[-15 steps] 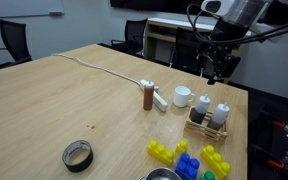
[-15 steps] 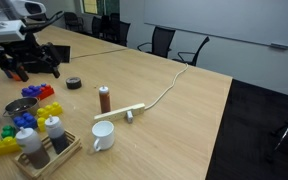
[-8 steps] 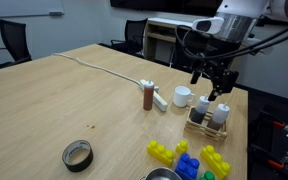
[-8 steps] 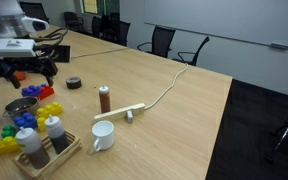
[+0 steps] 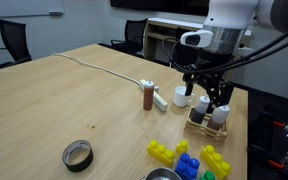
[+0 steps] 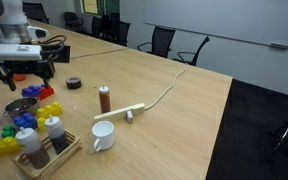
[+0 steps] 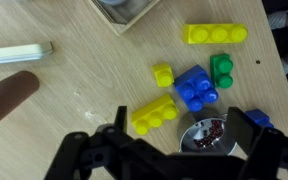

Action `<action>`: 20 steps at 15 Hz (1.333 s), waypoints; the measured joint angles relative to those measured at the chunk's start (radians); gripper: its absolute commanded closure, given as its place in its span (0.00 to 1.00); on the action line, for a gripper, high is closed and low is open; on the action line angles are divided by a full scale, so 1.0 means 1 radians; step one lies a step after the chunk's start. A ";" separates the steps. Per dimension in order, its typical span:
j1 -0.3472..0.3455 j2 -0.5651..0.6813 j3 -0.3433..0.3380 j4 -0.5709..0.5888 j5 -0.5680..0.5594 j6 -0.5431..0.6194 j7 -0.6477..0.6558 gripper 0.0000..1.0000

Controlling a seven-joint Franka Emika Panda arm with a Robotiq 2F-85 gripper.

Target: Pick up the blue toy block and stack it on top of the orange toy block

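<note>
The blue toy block (image 7: 196,88) lies on the table, studs up, with a small green brick (image 7: 222,70) touching it and yellow bricks (image 7: 154,114) beside it. It also shows in both exterior views (image 5: 187,165) (image 6: 24,120). A red-orange block (image 6: 34,92) lies near the bowl; it is out of the wrist view. My gripper (image 7: 181,140) is open and empty, high above the bricks, with a metal bowl (image 7: 209,135) between its fingers in the wrist view. The gripper also shows in both exterior views (image 5: 206,95) (image 6: 24,70).
A wooden caddy with bottles (image 5: 209,118) stands under the arm. A white mug (image 5: 182,97), a brown cylinder (image 5: 148,97) and a white power strip (image 5: 157,97) with its cable stand nearby. A tape roll (image 5: 77,155) lies at the front. The table edge is close to the bricks.
The arm has swung lower and toward the caddy and the brick cluster. The gripper stays open; nothing on the table has moved.
</note>
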 measured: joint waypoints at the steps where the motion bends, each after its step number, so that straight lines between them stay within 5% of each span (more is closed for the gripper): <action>1: -0.001 0.000 0.000 0.001 0.000 -0.001 -0.002 0.00; 13: 0.000 0.038 0.048 0.012 -0.001 0.002 0.039 0.00; 20: 0.008 0.151 0.110 0.011 -0.002 0.082 0.293 0.00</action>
